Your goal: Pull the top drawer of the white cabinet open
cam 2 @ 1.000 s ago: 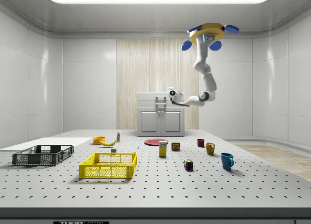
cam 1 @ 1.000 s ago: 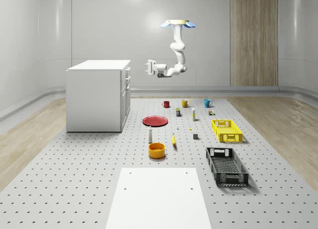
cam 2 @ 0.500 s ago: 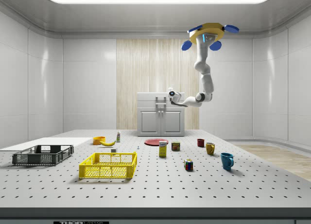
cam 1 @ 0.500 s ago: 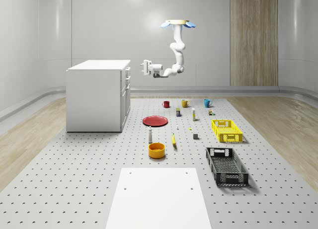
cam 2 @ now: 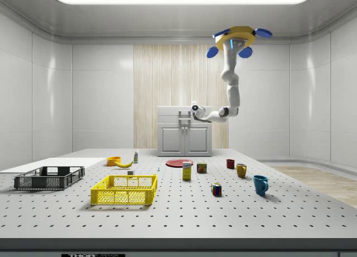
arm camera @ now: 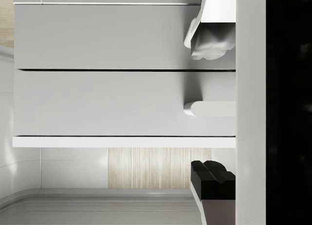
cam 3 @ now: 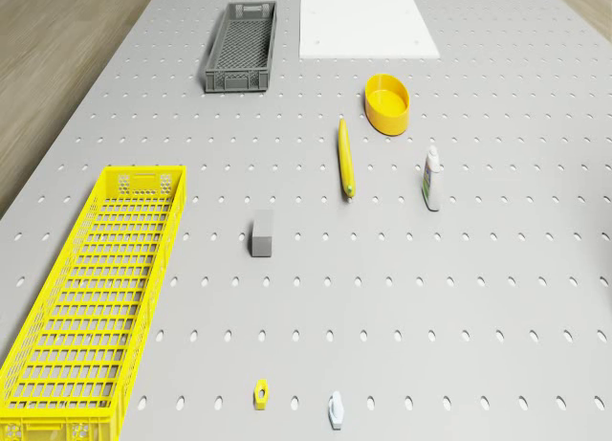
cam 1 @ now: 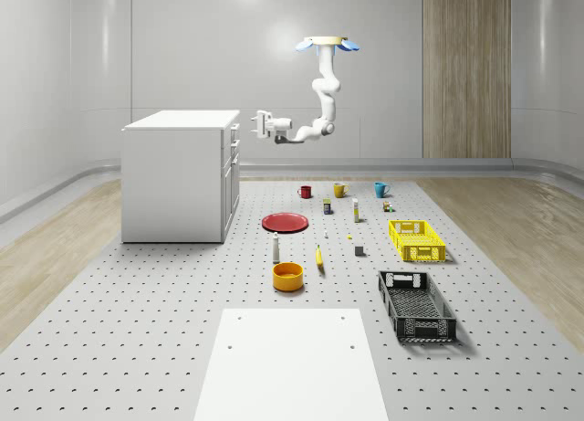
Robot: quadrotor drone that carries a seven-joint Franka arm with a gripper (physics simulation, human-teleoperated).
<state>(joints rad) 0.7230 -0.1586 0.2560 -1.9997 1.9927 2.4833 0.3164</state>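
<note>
Perforated grey table [cam 1: 137,330] below, drone [cam 1: 328,44] hovers, spread-fingered hand [cam 1: 260,124] beside boxy white cabinet [cam 1: 178,174].

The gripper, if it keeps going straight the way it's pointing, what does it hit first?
Most likely the front of the white cabinet near its top drawer; the gripper points at it, with nothing between.

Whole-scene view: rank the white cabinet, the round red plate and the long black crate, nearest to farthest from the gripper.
1. White cabinet, just beside the gripper.
2. Red plate, on the table below it.
3. Black crate, far toward the front right.
</note>
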